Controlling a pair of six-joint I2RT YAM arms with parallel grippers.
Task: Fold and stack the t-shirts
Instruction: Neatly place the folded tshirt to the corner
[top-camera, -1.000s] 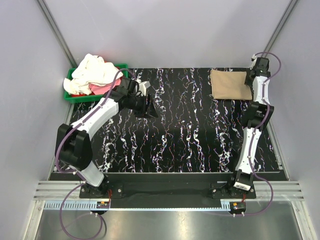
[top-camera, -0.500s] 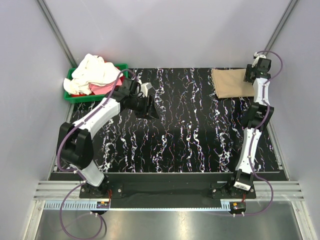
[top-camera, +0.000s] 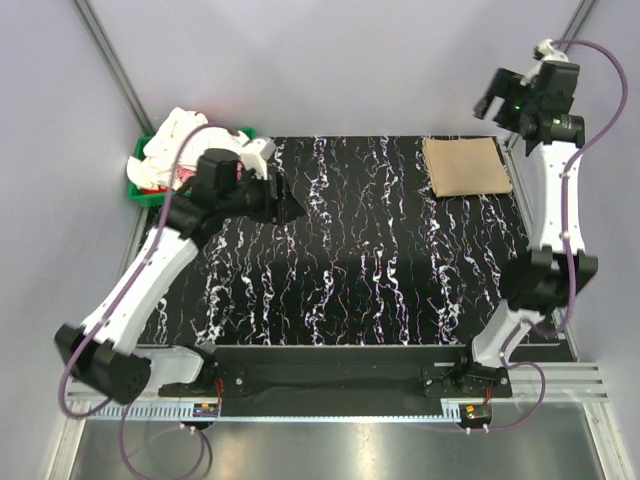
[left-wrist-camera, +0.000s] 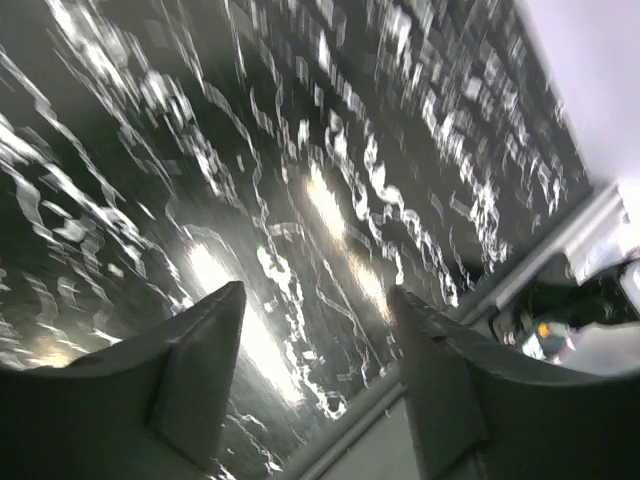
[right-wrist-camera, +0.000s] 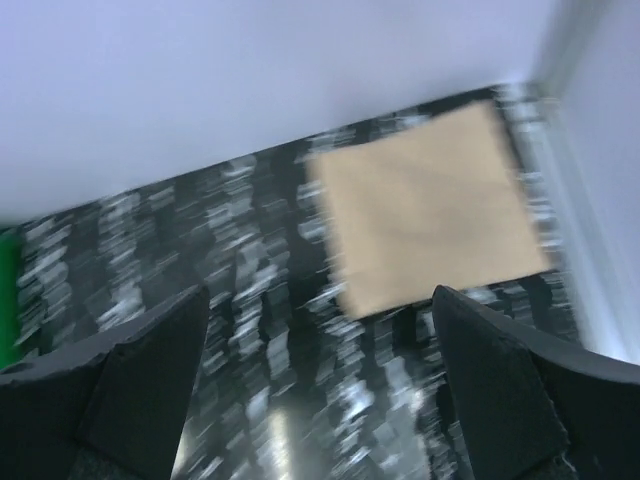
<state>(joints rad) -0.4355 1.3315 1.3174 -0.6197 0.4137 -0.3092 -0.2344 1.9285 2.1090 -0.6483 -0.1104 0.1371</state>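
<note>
A tan t-shirt (top-camera: 465, 167) lies folded into a flat rectangle at the table's back right; it also shows in the right wrist view (right-wrist-camera: 425, 210). My right gripper (top-camera: 497, 97) hangs high above the shirt's far edge, open and empty (right-wrist-camera: 320, 300). A crumpled cream-white t-shirt (top-camera: 172, 135) and a bit of pink-red t-shirt (top-camera: 186, 176) sit in the green bin (top-camera: 133, 183) at the back left. My left gripper (top-camera: 288, 206) hovers over the table just right of the bin, open with nothing between its fingers (left-wrist-camera: 315, 300).
The black marbled table (top-camera: 370, 260) fills the middle. Grey walls and slanted metal posts (top-camera: 115, 70) close in the sides. The left arm's upper link partly covers the bin. The table's edge and rail (left-wrist-camera: 560, 250) show in the left wrist view.
My right gripper has opened, let go of the tan t-shirt and risen away from it. The left arm has lifted.
</note>
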